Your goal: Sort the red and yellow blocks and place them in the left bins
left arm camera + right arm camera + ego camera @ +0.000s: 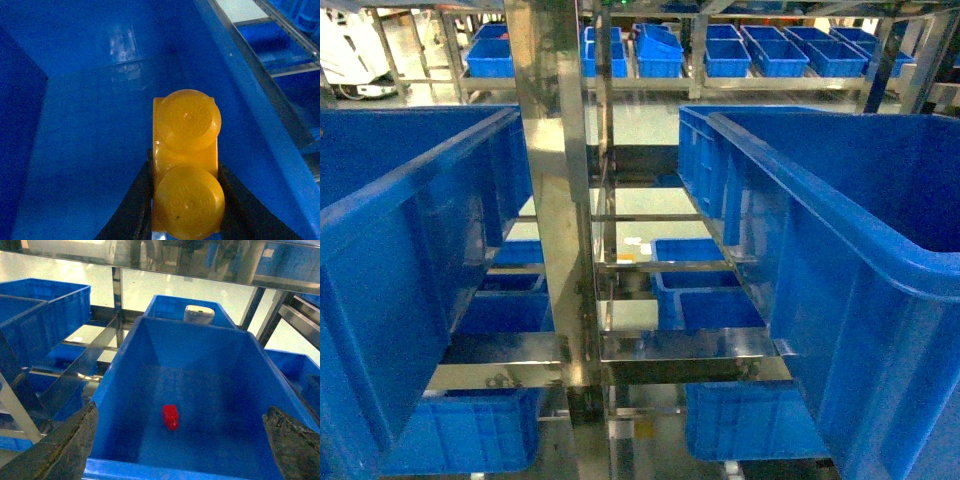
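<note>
Left wrist view shows the left pincer clamped on the orange-yellow two-stud brick, its dark fingers pressing the brick's two sides, held over the bare floor of a deep blue crate whose rim runs off to the pincer's right. Right wrist view shows the right pincer spread wide apart above another blue crate, with the small red brick lying alone on the crate floor between and below the fingertips. Beyond that crate a further blue bin holds a pale grey cylindrical object, and steel rack rails lie to the pincer's left.
</note>
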Available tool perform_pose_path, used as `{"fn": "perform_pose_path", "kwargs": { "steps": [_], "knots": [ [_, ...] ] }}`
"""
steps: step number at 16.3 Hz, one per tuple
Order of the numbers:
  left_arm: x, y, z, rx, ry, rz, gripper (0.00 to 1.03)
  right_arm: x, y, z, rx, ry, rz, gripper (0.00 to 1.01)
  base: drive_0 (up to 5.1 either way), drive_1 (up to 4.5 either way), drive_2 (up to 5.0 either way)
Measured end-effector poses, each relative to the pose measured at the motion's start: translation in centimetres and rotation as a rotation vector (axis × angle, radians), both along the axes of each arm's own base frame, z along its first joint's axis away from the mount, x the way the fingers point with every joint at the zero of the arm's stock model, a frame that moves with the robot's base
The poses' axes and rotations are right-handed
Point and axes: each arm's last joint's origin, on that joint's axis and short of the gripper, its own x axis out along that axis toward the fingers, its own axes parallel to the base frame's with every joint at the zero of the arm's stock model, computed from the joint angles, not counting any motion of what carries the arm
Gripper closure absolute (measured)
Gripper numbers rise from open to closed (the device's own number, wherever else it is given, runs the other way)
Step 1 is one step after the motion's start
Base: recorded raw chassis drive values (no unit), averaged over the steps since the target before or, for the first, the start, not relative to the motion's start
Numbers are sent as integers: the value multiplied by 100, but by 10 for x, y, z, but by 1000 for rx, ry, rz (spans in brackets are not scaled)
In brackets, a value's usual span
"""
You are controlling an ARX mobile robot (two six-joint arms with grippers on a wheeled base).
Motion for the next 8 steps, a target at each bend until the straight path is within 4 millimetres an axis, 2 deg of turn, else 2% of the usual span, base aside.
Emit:
{"fn": "perform_pose_path", "kwargs": {
  "steps": [2,3,4,5,6,7,8],
  "knots": [
    [32,13,-37,116,40,-38,77,0,0,0,0,0,0,3,0,0,0],
    [41,17,-55,145,87,-62,77,0,0,0,0,1,0,3,0,0,0],
    [46,24,-67,156,143,-80,70,0,0,0,0,0,0,3,0,0,0],
    [47,27,-66,157,144,-80,61,0,0,0,0,0,0,3,0,0,0],
    [48,29,-54,149,124,-83,50,0,0,0,0,2,0,3,0,0,0],
    [42,30,-32,119,87,-81,35,0,0,0,0,-1,0,3,0,0,0],
    [35,31,-21,82,79,-80,26,0,0,0,0,0,0,3,0,0,0]
  ]
}}
